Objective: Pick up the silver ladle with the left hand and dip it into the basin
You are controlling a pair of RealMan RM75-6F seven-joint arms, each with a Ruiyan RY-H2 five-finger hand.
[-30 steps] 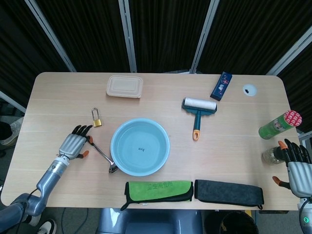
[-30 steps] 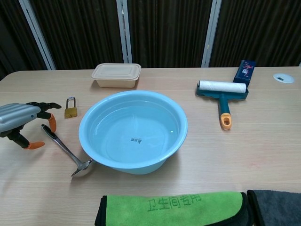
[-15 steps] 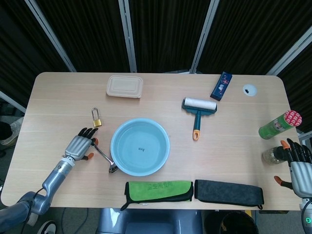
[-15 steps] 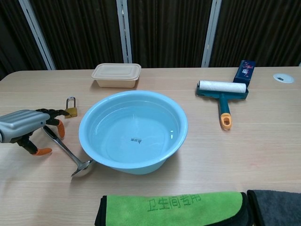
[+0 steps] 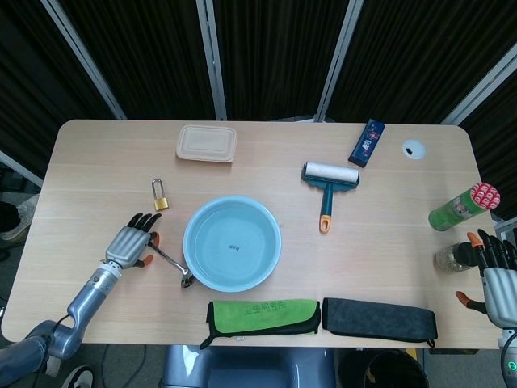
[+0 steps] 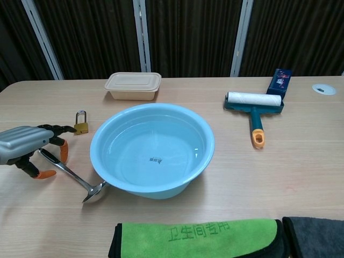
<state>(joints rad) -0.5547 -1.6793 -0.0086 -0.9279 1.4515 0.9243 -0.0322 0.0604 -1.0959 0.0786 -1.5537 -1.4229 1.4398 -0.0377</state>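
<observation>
Over the last second we see our left hand [image 6: 26, 144] shift slightly beside the ladle [image 6: 72, 177] and settle over the upper end of its handle. The handle has also swung: a second ago it ran steeply from the bowl up toward our left hand, and now it lies flatter, with its free end under our fingers [image 6: 56, 146]. We take this to mean the hand has reached the ladle and nudged it, so the grasp is starting but the lift has not begun. The ladle's bowl rests on the table against the near left side of the basin [image 6: 152, 149].

The fingers are curled down around the handle end with the thumb below it, apart rather than pressed together. We cannot tell from either view whether they actually pinch the handle or only bracket it.

The ladle is silver and shiny, with a thin straight handle and a small round bowl. It lies flat toward the near left part of the table, slanting from our hand down to the basin's foot.

Our right hand [image 5: 494, 271] sits at the right edge of the table, fingers spread, holding nothing, near a green can [image 5: 462, 208].
</observation>
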